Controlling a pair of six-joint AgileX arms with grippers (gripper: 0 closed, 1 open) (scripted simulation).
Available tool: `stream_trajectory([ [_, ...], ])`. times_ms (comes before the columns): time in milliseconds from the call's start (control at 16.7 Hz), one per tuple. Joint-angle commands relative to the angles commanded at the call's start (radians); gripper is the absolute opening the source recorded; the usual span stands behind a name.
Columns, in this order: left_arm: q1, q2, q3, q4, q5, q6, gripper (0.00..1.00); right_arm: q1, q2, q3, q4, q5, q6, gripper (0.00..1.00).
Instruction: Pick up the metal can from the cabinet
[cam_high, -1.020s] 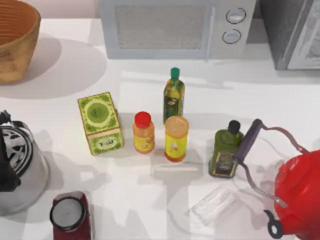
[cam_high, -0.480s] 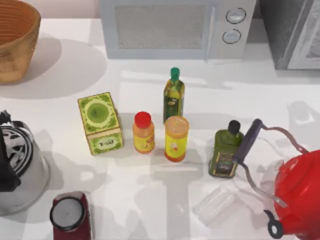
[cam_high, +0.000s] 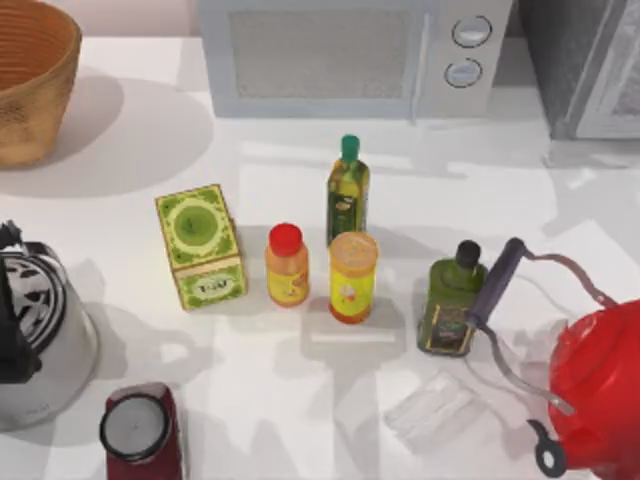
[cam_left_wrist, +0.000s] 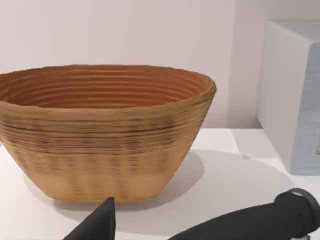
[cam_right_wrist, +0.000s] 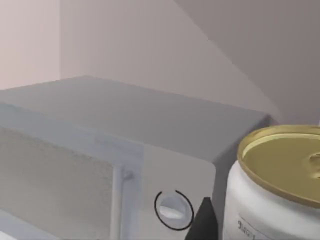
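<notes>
- The metal can, white-sided with a gold-toned top, is seen in the right wrist view close up, in front of the knob end of the microwave.
- The can is held by the right gripper; one dark finger lies against the can's side, towards the microwave.
- The cabinet, grey and speckled with a paler framed door, stands just beside the microwave, on its right in the top view.
- In front of the microwave on the counter, a green-capped oil bottle stands nearest it, then a yellow jar and a red-capped bottle; a green box is to their left.
- A dark oil bottle and a red kettle are farther out, below the microwave's knob end.
- The left gripper is parked near the woven basket, left of the microwave; whether it is wide or narrow cannot be told.
</notes>
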Motion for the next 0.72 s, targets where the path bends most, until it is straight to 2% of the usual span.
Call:
stream_trajectory([
  [420,0.0,0.0,0.0,0.0,0.0,0.0,1.0,-0.034,0.579,0.136,0.354,-0.223,0.014,0.0],
  [720,0.0,0.0,0.0,0.0,0.0,0.0,1.0,-0.033,0.733,0.163,0.449,-0.287,0.02,0.0],
])
